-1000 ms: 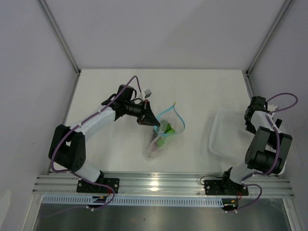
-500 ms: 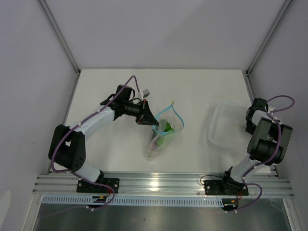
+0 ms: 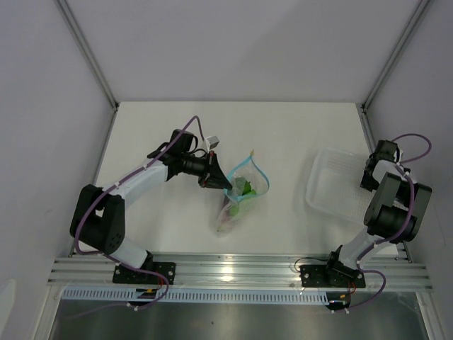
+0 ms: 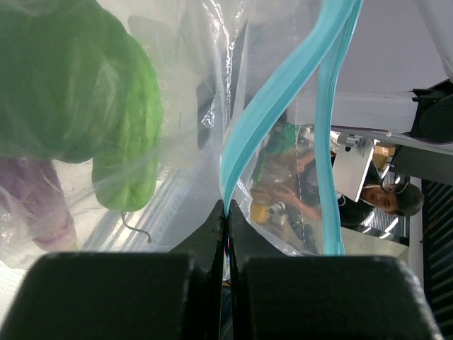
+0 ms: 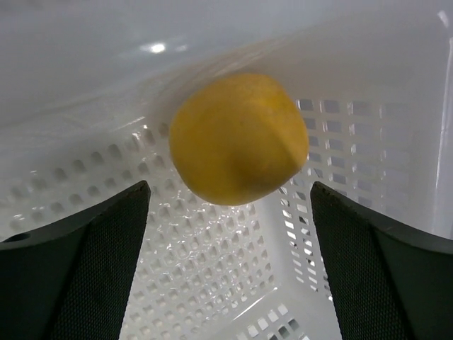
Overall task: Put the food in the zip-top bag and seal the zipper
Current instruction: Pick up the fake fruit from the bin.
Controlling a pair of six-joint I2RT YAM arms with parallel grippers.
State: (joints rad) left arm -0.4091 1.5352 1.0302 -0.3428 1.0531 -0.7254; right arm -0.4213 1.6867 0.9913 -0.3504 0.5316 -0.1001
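White table (image 3: 297,134): left gripper (image 4: 226,216) pinches zipper (image 4: 325,142) of zip-top bag (image 3: 241,197); right gripper (image 5: 228,185) spread, flanking yellow-orange food (image 5: 237,138) in basket (image 5: 212,283)

a yellow-orange food piece (image 5: 237,138), rounded and slightly blurred, fills the middle of the view. behind and below it is a white perforated basket (image 5: 212,283). the basket's slotted surfaces meet in a corner low and right of centre, and a smooth pale band runs across the top. the right gripper (image 5: 228,190) is spread wide. its two black fingers (image 5: 78,269) rise from the lower corners, one on each side of the piece, and neither touches it.
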